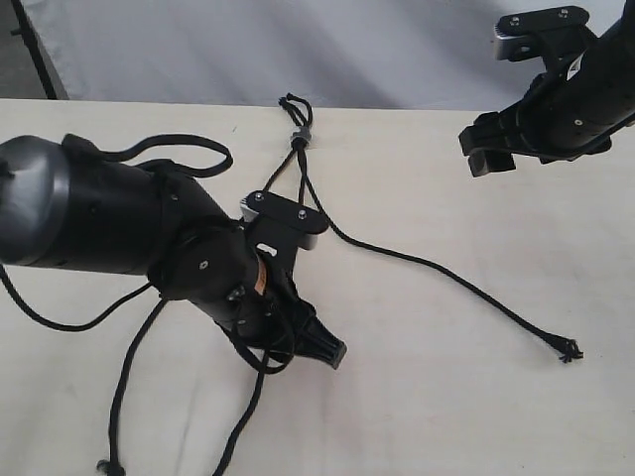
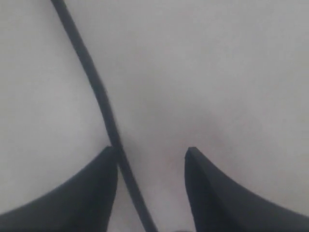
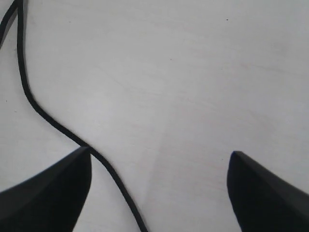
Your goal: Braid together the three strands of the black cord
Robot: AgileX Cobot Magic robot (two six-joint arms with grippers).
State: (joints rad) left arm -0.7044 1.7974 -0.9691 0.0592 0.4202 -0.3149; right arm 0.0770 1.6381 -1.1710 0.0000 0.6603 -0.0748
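Left wrist view: left gripper spread low over table, one strand running between its jaws beside one finger, unpinched. Black cord looks limp, light, grippy; pinch mid-strand. Right gripper spread, empty, raised. Knot at far edge.

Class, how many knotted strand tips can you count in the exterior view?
2. The right tip lies on the table at the far right; the left tip sits at the bottom-left edge. The third strand leaves the frame below, hiding its tip.
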